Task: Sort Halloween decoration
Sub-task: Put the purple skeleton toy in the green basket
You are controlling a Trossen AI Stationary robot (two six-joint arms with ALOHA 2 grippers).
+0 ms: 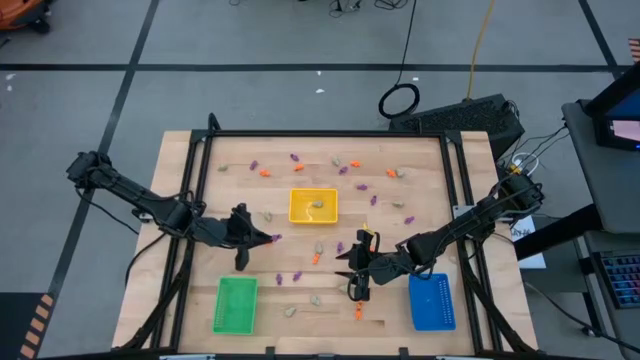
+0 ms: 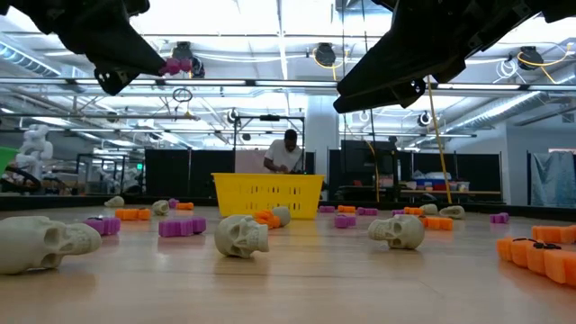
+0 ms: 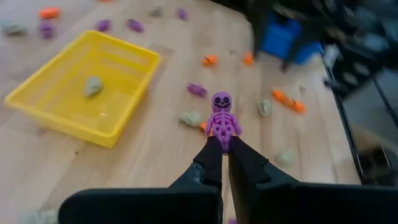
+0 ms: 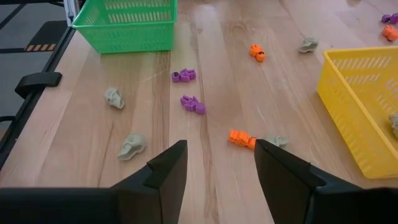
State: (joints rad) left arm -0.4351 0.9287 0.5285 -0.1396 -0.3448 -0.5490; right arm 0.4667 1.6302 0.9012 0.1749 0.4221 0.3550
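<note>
My left gripper (image 3: 222, 148) hangs above the table between the green tray (image 1: 235, 304) and the yellow tray (image 1: 313, 206), shut on a purple skeleton trinket (image 3: 222, 115). The low view shows the same trinket (image 2: 177, 65) high in the air. My right gripper (image 4: 219, 158) stands open over the table left of the blue tray (image 1: 431, 302), with nothing between its fingers. Orange, purple and pale skull trinkets lie scattered on the wood, such as a skull (image 2: 241, 236) and an orange one (image 4: 240, 138). A pale trinket (image 3: 92, 85) lies in the yellow tray. My left gripper pinches the purple skeleton's leg end (image 3: 222, 140) between its two fingertips. The fingers come from the table's left, slanting down. The skeleton sticks out beyond the fingertips with its head farthest from them, lifted clear of the table.
Black frame rails (image 1: 330, 133) run along the table's edges. Loose trinkets lie over most of the wood between the trays. A person (image 2: 286, 151) stands in the room beyond the table's far edge.
</note>
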